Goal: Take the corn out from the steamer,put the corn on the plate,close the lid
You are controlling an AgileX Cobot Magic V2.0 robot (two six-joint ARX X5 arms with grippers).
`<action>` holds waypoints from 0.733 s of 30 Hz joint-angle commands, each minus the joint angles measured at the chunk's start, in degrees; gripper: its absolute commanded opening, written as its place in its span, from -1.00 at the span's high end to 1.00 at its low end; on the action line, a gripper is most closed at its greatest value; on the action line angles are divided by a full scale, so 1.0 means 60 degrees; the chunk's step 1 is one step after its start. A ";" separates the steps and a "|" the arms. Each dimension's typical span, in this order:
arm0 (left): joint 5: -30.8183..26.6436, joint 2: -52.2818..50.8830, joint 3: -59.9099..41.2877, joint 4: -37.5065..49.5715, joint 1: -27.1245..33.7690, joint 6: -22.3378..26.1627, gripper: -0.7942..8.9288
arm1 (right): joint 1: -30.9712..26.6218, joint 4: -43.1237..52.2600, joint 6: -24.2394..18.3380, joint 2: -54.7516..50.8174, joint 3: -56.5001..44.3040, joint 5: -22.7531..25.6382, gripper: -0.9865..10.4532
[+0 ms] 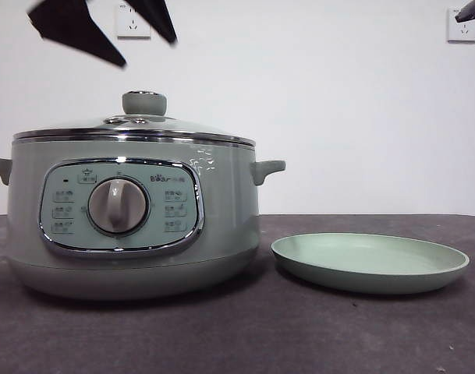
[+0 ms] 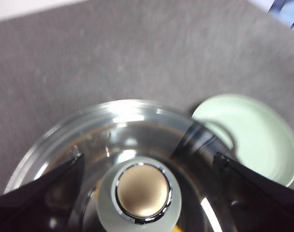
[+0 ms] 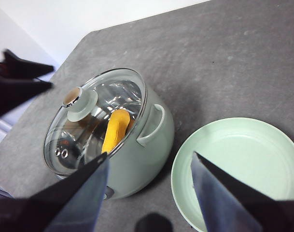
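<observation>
Two spread black jaws of the left gripper (image 2: 147,164) hover above the clear glass lid (image 1: 136,125) covering the sage-green steamer (image 1: 132,218), the yellow corn cob (image 3: 115,129) inside, the pale green plate (image 1: 370,261) beside it, the right gripper (image 3: 149,166) part open

The steamer (image 1: 132,226) carries the one readable word: "Bear", in small grey letters at the upper right of its control panel (image 1: 120,206), followed by two characters too small to read; the button icons on either side of the dial (image 1: 118,206) have tiny captions that cannot be made out; a faint white pattern near the pot's rim is not legible either.
</observation>
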 commanded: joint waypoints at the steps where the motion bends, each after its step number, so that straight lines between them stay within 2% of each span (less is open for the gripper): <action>1: -0.0313 0.0401 -0.0033 -0.0040 -0.0171 0.0215 -0.08 | 0.0025 0.0029 0.0062 0.0015 0.0018 0.0004 0.33; 13: -0.0554 0.1173 -0.0033 -0.0634 -0.0284 0.0226 -0.03 | 0.0025 0.0029 0.0062 0.0015 0.0018 0.0022 0.33; 14: -0.0554 0.1177 -0.0033 -0.0659 -0.0284 0.0233 0.06 | 0.0025 0.0029 0.0062 0.0015 0.0018 0.0029 0.33; 18: -0.0554 0.1177 -0.0029 -0.0707 -0.0284 0.0601 0.70 | 0.0025 0.0029 0.0062 0.0018 0.0018 0.0098 0.33; 19: -0.0550 0.1177 -0.0033 -0.0710 -0.0284 0.0718 0.81 | 0.0025 0.0029 0.0062 0.0018 0.0018 0.0208 0.33; 20: -0.0550 0.1177 -0.0033 -0.0707 -0.0284 0.0747 0.88 | 0.0025 0.0025 0.0062 0.0018 0.0018 0.0273 0.33; 22: -0.0554 0.1177 -0.0033 -0.0656 -0.0284 0.0769 0.85 | 0.0025 0.0029 0.0062 0.0018 0.0018 0.0259 0.33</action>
